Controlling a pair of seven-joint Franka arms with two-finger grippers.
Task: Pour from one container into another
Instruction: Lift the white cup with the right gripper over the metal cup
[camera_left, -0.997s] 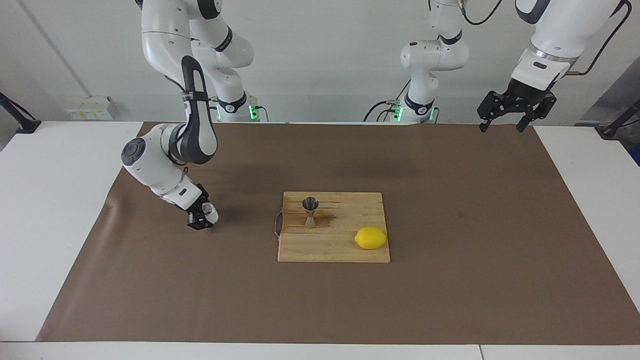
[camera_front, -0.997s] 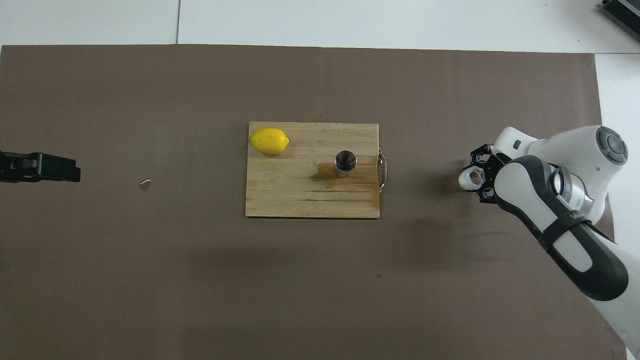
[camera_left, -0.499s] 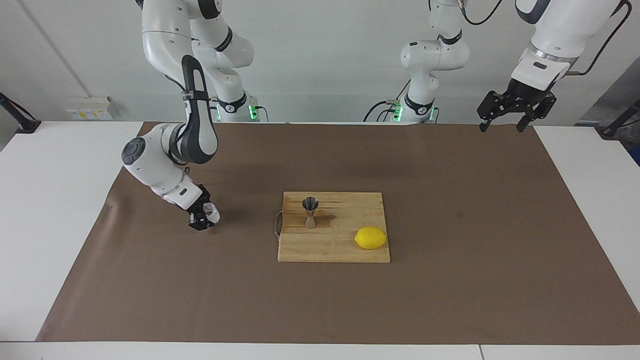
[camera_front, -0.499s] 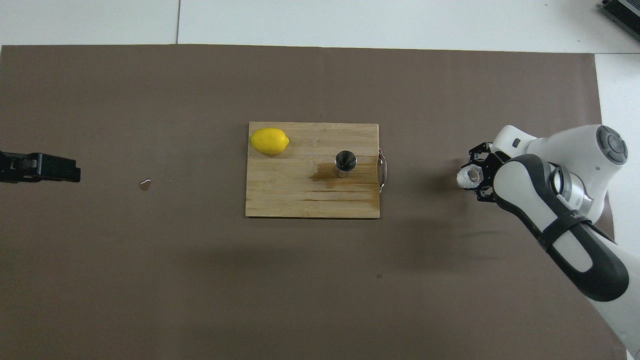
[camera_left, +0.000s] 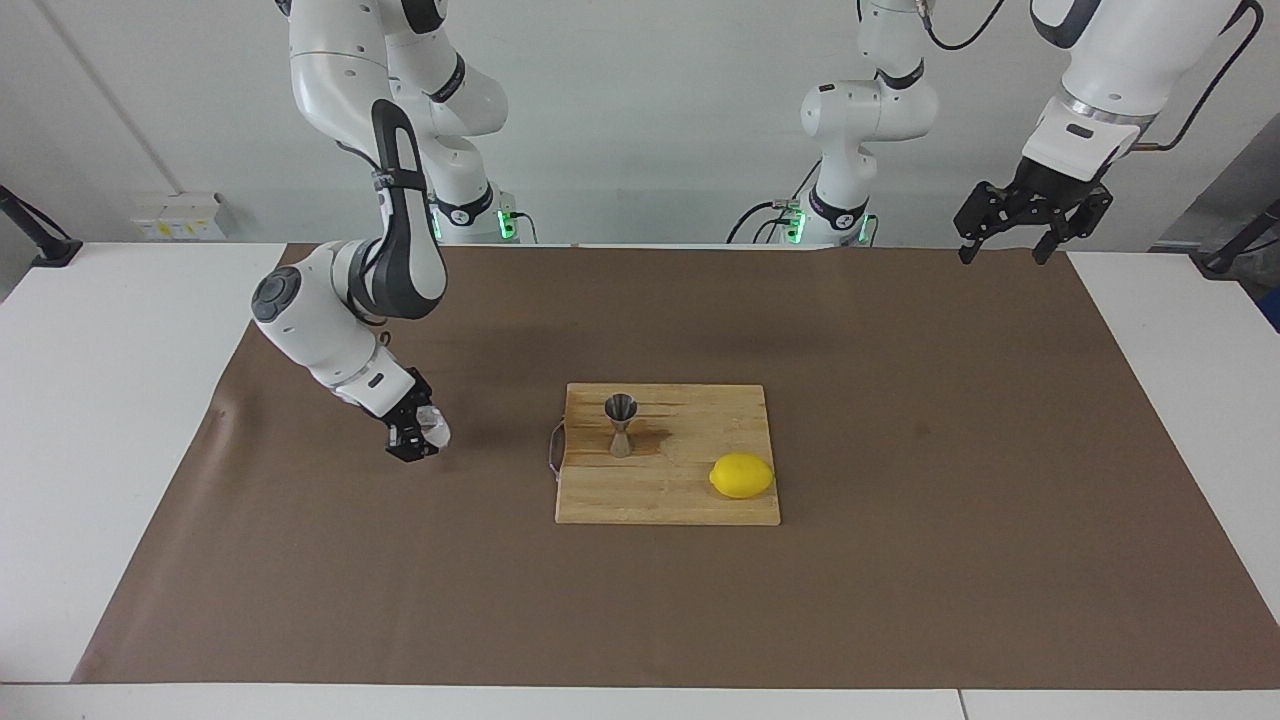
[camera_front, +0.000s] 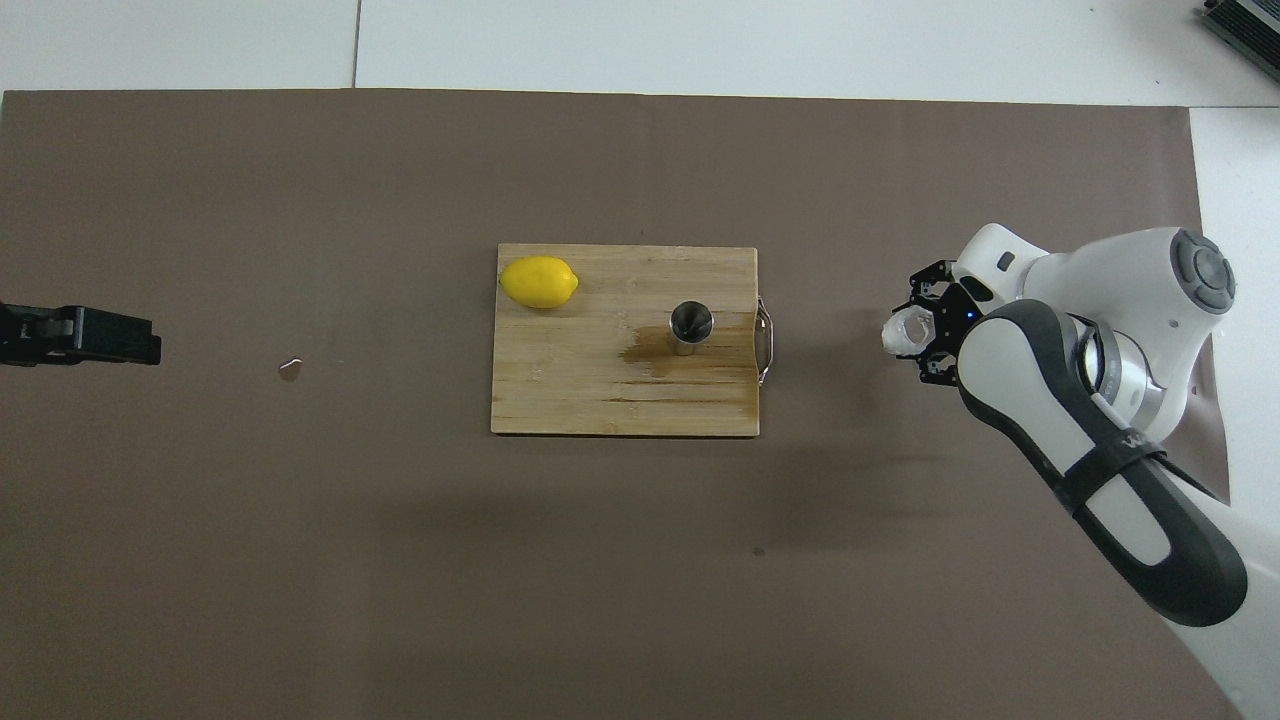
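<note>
The clear squat cup (camera_left: 433, 428) is held in my right gripper (camera_left: 419, 436), which is shut on it, low over the brown paper toward the right arm's end of the table, beside the cutting board. The cup (camera_front: 908, 332) and right gripper (camera_front: 928, 335) also show in the overhead view. The steel hourglass jigger (camera_left: 620, 425) stands upright on the wooden cutting board (camera_left: 690, 500), near the board's handle end; it also shows in the overhead view (camera_front: 690, 326). My left gripper (camera_left: 1012, 244) is open and empty, raised at the left arm's end, waiting.
A yellow lemon (camera_left: 741, 476) lies on the board's corner farther from the robots. A dark wet stain (camera_front: 650, 350) marks the board (camera_front: 600, 400) beside the jigger. A small droplet (camera_front: 290, 369) sits on the brown paper (camera_left: 950, 560) toward the left arm's end.
My right gripper has moved with the cup toward the cutting board. The left arm, jigger and lemon have not moved.
</note>
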